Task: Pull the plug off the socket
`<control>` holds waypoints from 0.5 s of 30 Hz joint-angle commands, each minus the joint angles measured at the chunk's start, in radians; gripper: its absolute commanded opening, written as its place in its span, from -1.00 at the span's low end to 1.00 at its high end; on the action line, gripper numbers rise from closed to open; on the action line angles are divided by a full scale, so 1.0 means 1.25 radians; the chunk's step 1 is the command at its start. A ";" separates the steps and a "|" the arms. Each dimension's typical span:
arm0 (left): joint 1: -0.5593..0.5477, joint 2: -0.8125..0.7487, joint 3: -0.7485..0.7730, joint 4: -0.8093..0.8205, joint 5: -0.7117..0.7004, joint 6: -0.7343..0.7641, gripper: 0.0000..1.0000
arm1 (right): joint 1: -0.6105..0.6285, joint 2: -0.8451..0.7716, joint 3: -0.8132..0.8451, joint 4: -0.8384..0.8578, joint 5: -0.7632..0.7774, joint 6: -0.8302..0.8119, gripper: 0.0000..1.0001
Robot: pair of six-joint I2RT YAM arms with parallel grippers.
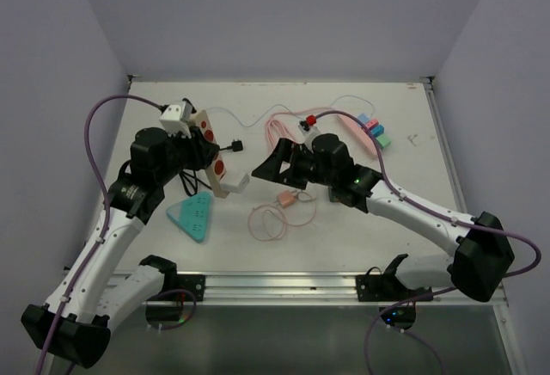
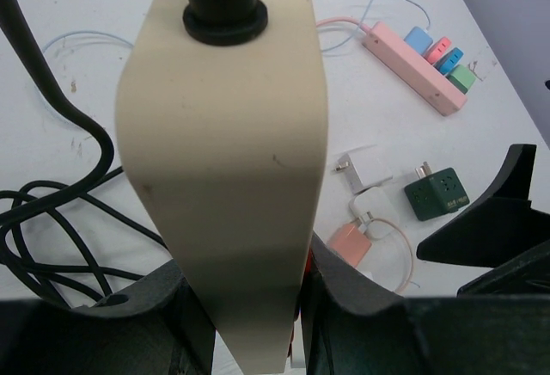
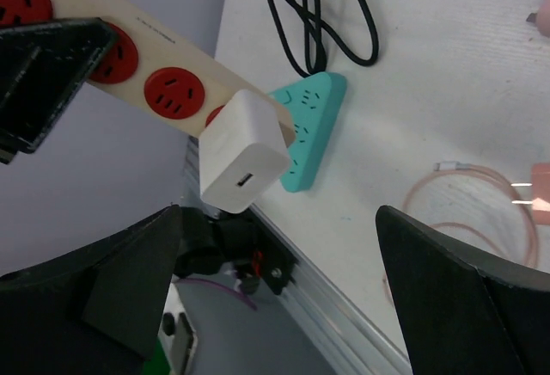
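Observation:
My left gripper (image 1: 191, 158) is shut on a cream power strip (image 1: 210, 138) with red sockets and holds it tilted above the table. In the left wrist view the strip (image 2: 223, 151) fills the space between the left gripper's (image 2: 245, 306) fingers. A white cube plug (image 1: 238, 184) sits in the socket at the strip's near end. In the right wrist view this plug (image 3: 241, 151) hangs from the strip (image 3: 129, 39), just ahead of my right gripper (image 3: 277, 220). The right gripper (image 1: 262, 169) is open wide and does not touch the plug.
A teal triangular strip (image 1: 192, 216) lies under the lifted one. A pink strip (image 1: 365, 130) with coloured plugs lies at the back right. A pink cable coil (image 1: 271, 220), a pink adapter (image 1: 286, 198) and a green cube adapter (image 2: 436, 193) lie mid-table. Black cable (image 2: 51, 220) loops at left.

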 commanded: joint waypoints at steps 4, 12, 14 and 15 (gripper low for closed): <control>-0.002 -0.023 -0.010 0.170 0.026 -0.009 -1.00 | 0.036 0.029 0.013 0.108 0.096 0.263 0.98; -0.003 -0.015 -0.023 0.221 0.028 -0.015 -1.00 | 0.071 0.135 0.027 0.127 0.105 0.365 0.93; -0.002 -0.012 -0.027 0.235 0.037 -0.018 -1.00 | 0.076 0.159 0.026 0.169 0.099 0.384 0.84; -0.003 -0.012 -0.031 0.238 0.039 -0.018 -1.00 | 0.081 0.168 0.026 0.185 0.097 0.388 0.80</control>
